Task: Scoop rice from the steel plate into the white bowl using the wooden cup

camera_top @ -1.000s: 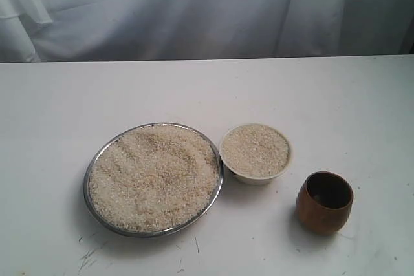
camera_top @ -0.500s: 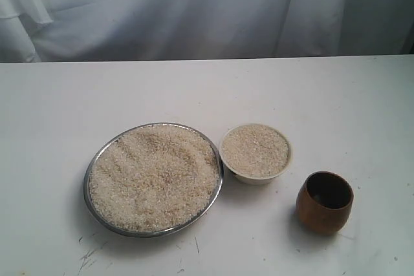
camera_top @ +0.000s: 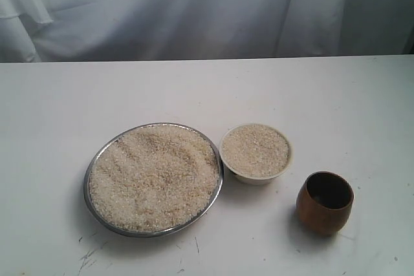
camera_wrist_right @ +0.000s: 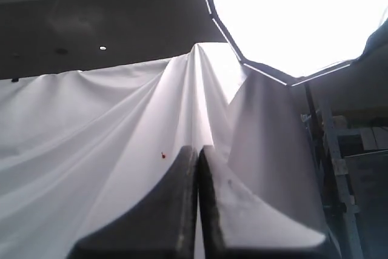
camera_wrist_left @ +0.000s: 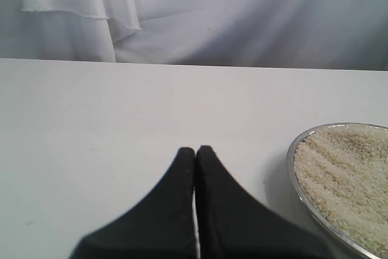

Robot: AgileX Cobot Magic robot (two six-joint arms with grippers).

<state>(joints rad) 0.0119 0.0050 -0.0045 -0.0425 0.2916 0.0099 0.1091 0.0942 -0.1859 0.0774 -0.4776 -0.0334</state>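
The left pincer (camera_wrist_left: 195,150) is closed and empty: its two black fingers (camera_wrist_left: 170,204) lie flat one against the other along their whole length, with only a thin line between them, and they narrow to rounded tips that touch. It is held low above the counter (camera_wrist_left: 91,113) and points forward, about level with it. The right pincer (camera_wrist_right: 198,148) is closed in the same way, its two dark fingers (camera_wrist_right: 163,210) pressed together up to the tips, but this one is tilted steeply, so that it points upward.
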